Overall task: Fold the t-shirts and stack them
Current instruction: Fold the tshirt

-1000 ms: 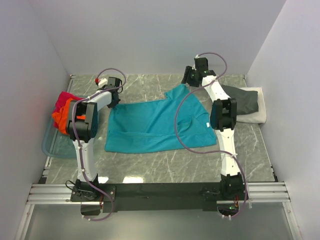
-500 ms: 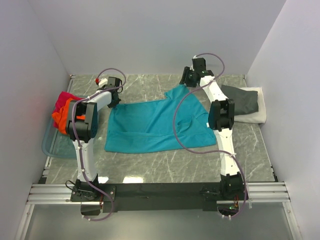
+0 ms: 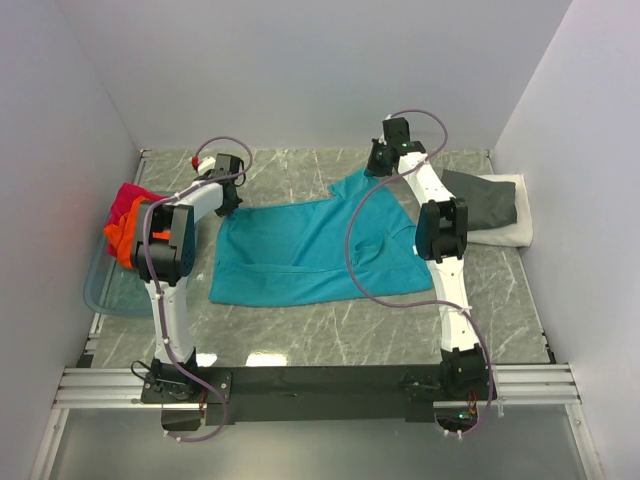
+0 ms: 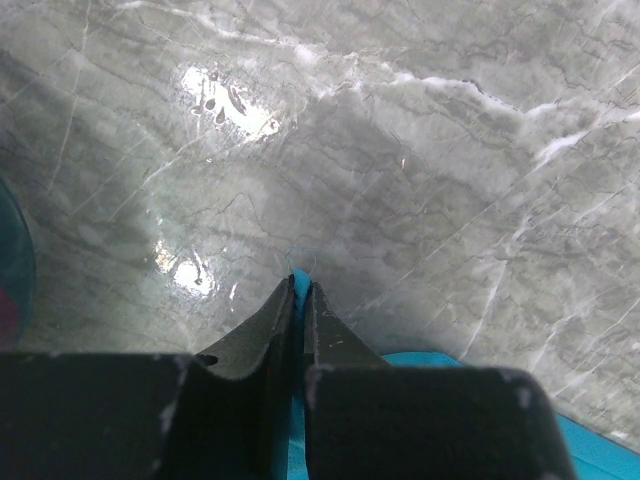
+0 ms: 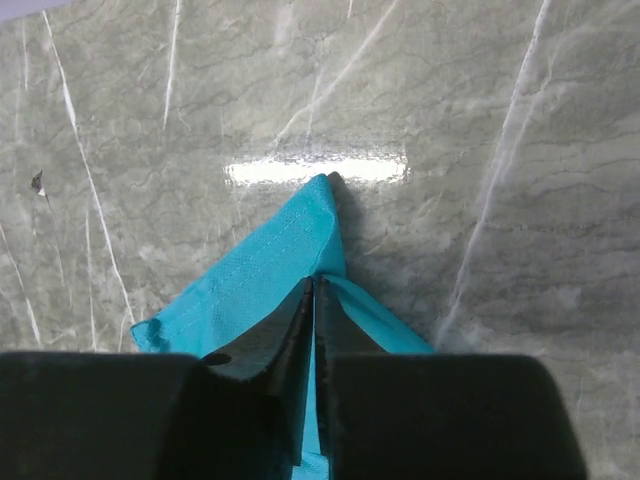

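A teal t-shirt (image 3: pixel 310 250) lies spread on the marble table between the two arms. My left gripper (image 3: pixel 229 197) is shut on its far left corner; teal cloth (image 4: pixel 299 290) shows pinched between the black fingers. My right gripper (image 3: pixel 377 168) is shut on the shirt's far right sleeve tip (image 5: pixel 300 250), with cloth bunched round the fingertips. An orange and a magenta-red t-shirt (image 3: pixel 128 218) lie heaped at the left. A dark grey t-shirt (image 3: pixel 485 200) rests folded on a white one (image 3: pixel 515 232) at the right.
A clear bluish plastic tub (image 3: pixel 105 290) sits at the left edge under the heaped shirts. White walls close the table in at the back and on both sides. The arms' bases stand on the black rail (image 3: pixel 320 385) at the near edge.
My right gripper has closed on the teal sleeve tip; it stood open a second ago and has edged slightly toward the front. The left gripper and the shirt's body have not moved.
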